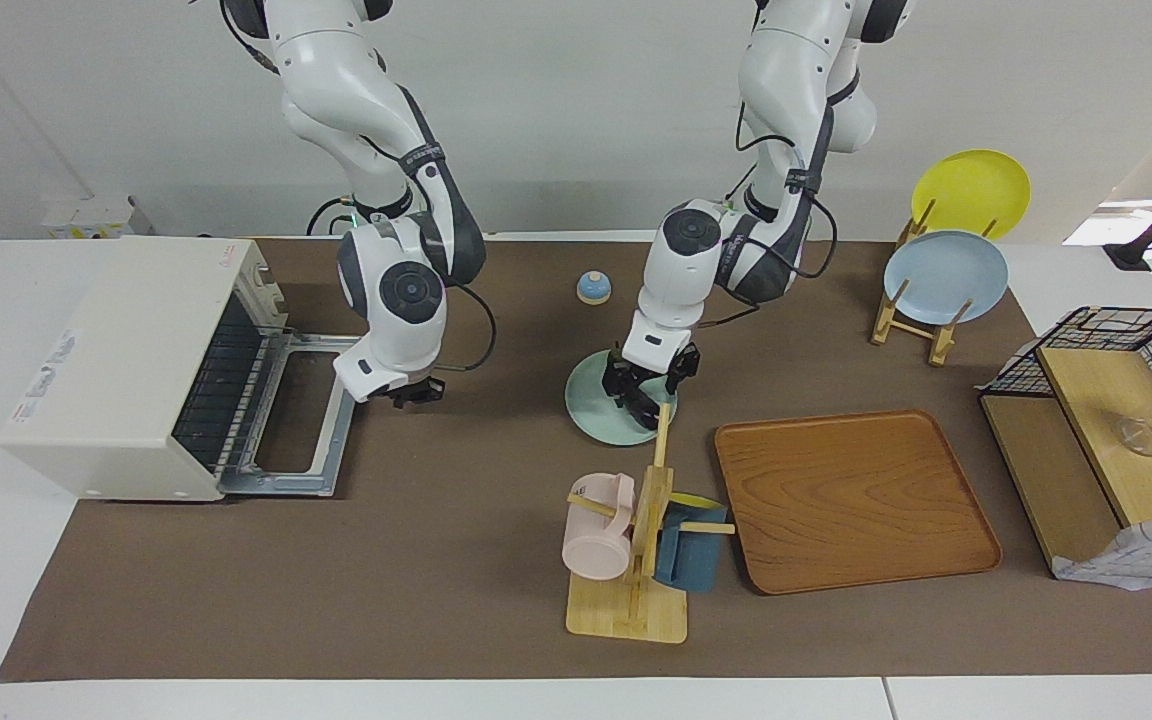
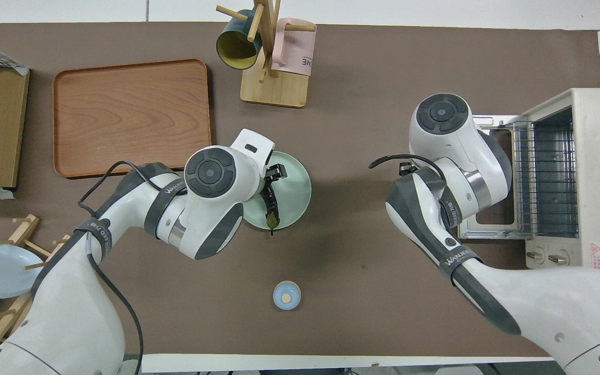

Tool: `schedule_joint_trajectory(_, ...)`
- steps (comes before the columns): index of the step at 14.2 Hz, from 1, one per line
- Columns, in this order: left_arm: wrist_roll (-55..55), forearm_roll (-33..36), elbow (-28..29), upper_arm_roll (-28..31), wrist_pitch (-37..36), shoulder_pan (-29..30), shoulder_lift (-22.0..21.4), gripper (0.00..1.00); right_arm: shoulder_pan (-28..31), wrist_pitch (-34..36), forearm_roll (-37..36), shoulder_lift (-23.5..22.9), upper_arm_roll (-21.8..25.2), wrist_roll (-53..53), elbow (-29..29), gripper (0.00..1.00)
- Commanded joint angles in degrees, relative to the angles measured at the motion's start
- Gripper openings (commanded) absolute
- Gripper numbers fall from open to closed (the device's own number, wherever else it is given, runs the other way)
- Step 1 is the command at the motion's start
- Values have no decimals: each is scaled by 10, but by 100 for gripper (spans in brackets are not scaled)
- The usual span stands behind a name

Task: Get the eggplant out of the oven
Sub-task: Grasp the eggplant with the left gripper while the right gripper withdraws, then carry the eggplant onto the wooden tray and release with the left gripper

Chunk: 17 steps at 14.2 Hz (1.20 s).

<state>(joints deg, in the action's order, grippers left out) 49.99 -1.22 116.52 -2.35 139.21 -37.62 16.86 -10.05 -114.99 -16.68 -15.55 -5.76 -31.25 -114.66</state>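
The eggplant [image 2: 270, 205] is small, dark and glossy. It lies on the pale green plate [image 2: 296, 183] in the middle of the table, its greenish stem end pointing toward the robots. It also shows in the facing view [image 1: 642, 406], on the plate [image 1: 591, 405]. My left gripper [image 1: 648, 388] is low over the plate, right at the eggplant's end farther from the robots. The cream-white oven [image 1: 131, 365] stands at the right arm's end of the table with its door [image 1: 298, 418] dropped open and its rack bare. My right gripper [image 1: 416, 392] hangs beside the open door.
A wooden tray [image 1: 851, 497] lies toward the left arm's end. A mug tree [image 1: 636, 545] with a pink and a blue mug stands farther from the robots than the plate. A small blue bell [image 1: 593, 287] sits near the robots. A plate rack [image 1: 941, 285] and a wire basket [image 1: 1116, 350] are at the left arm's end.
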Motion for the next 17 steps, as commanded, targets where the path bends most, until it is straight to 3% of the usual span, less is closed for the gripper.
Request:
schedule_joint_trajectory(1, 7, 5, -21, 11, -7, -16, 6, 0, 17, -27, -28, 13, -10, 13, -36, 0)
schedule_joint_trajectory(4, 2, 8, -77, 17, -57, -8, 24, 0, 27, -26, -75, 15, -10, 40, -42, 1)
schedule_joint_trajectory(6, -32, 20, -100, 26, -104, 20, 6, 0, 41, -26, -78, 15, -10, 49, -43, 1)
schedule_joint_trajectory(9, -241, 19, -122, 25, -139, 150, 4, 0, 40, -2, -84, 11, -10, 64, -19, 2)
schedule_joint_trajectory(11, -333, 22, -136, 27, -121, 200, 68, 0, 42, 21, -85, 15, -10, 116, -10, 2)
schedule_joint_trajectory(13, -371, 35, -237, 32, -157, 258, 125, 0, 54, 41, -85, 24, -9, 161, 3, 2)
schedule_joint_trajectory(14, -385, 30, -257, 33, -155, 264, 138, 1, 63, 69, -85, 31, -10, 186, 24, 2)
schedule_joint_trajectory(15, -386, 31, -256, 33, -120, 265, 139, 35, 76, 96, -81, 37, -11, 208, 40, 2)
schedule_joint_trajectory(16, -381, 32, -251, 36, -106, 261, 139, 99, 91, 107, -78, 56, -11, 231, 42, 2)
schedule_joint_trajectory(17, -381, 31, -252, 36, -122, 262, 134, 100, 106, 110, -76, 74, -11, 262, 40, 2)
